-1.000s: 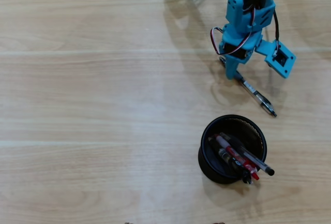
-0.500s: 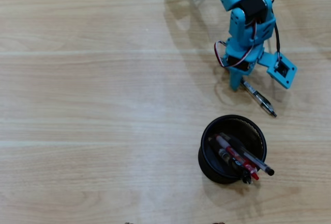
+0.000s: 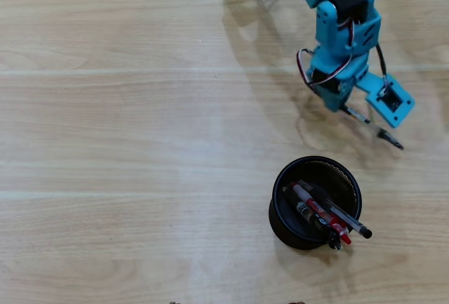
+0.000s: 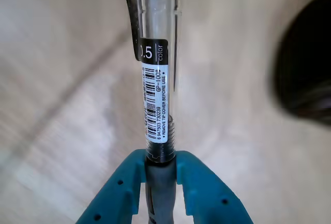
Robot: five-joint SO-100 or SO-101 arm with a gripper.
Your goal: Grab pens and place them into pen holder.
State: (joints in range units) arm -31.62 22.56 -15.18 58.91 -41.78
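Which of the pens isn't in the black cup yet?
The clear-barrelled pen with the barcode label: it is clamped between the blue fingers, outside the pen holder. The other pens already stand together in the holder.

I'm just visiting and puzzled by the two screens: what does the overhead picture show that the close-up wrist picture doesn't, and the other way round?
Only the overhead view shows the blue arm and the whole pen holder with several pens already inside.

Only the wrist view shows the label on the clear pen, printed with a barcode and "0.5", and the gripper clamped on its dark grip.

Both show the wooden table and that held pen; the holder is just a dark blur at the wrist view's right edge.
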